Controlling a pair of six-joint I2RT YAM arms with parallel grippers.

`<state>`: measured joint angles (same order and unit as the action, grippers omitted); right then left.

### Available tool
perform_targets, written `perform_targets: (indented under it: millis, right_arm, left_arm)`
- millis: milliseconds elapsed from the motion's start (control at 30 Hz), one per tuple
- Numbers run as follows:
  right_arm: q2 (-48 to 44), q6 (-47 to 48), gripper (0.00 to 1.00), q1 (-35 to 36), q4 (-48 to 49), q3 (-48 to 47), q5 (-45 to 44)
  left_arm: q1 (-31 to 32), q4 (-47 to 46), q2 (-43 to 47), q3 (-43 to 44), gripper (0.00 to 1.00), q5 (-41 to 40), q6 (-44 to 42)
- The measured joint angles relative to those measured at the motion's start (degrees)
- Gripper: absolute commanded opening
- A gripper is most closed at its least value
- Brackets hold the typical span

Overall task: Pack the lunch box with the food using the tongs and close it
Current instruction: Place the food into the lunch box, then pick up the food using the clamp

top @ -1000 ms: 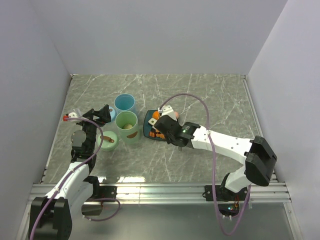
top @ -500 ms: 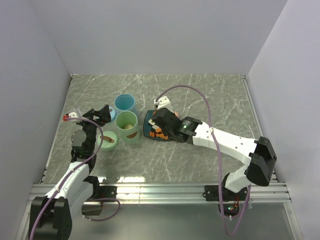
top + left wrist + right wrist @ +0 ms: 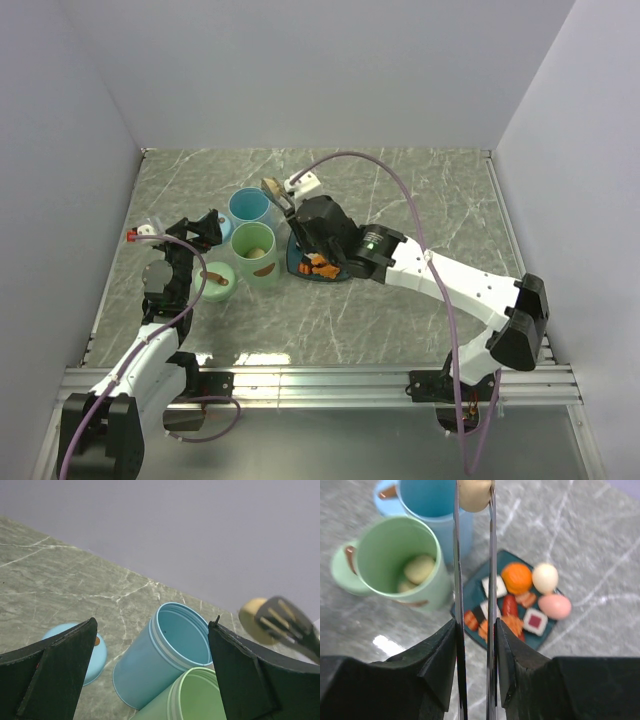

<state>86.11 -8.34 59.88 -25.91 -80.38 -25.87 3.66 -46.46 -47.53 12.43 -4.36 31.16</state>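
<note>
A beige ball (image 3: 474, 494) is pinched at the tips of the silver tongs (image 3: 456, 555), which are clamped between the fingers of the right gripper (image 3: 475, 630). The ball is held over the rim of the blue container (image 3: 137, 672), just behind the green container (image 3: 258, 278). Two beige pieces (image 3: 419, 569) are seen inside the green container. Just to its right, the teal plate (image 3: 470, 592) is loaded with assorted food (image 3: 516, 577) and is partly hidden from above by the right arm (image 3: 440, 275). To its left, the left gripper (image 3: 152, 622) is spread wide and empty, near a green lid (image 3: 215, 280) and a blue lid (image 3: 100, 652) on the marble table (image 3: 400, 190).
</note>
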Motion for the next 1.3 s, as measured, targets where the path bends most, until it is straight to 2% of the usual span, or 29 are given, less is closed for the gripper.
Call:
perform_targets:
  millis: [333,467,667,933,1067,1300]
  right_arm:
    - [8.7,3.2,0.45,0.0,2.5,-7.8,4.4]
    - [11.3,3.8,0.53,0.0,2.0,-8.9,5.0]
    - [11.6,4.3,0.61,0.0,1.8,-9.7,5.0]
    - [11.6,4.4,0.62,0.0,1.9,-10.3,4.2]
    - [9.0,3.6,0.62,0.0,3.0,-7.1,2.4]
    - [-5.5,-1.0,0.62,0.0,1.2,7.1,-2.4]
  left_arm:
    - [0.0,0.0,0.0,0.0,0.99,0.0,0.0]
    - [0.0,0.0,0.0,0.0,1.00,0.0,0.0]
    - [0.0,0.0,0.0,0.0,0.99,0.0,0.0]
    - [0.0,0.0,0.0,0.0,0.99,0.0,0.0]
    - [0.0,0.0,0.0,0.0,0.99,0.0,0.0]
    - [0.0,0.0,-0.7,0.0,0.99,0.0,0.0]
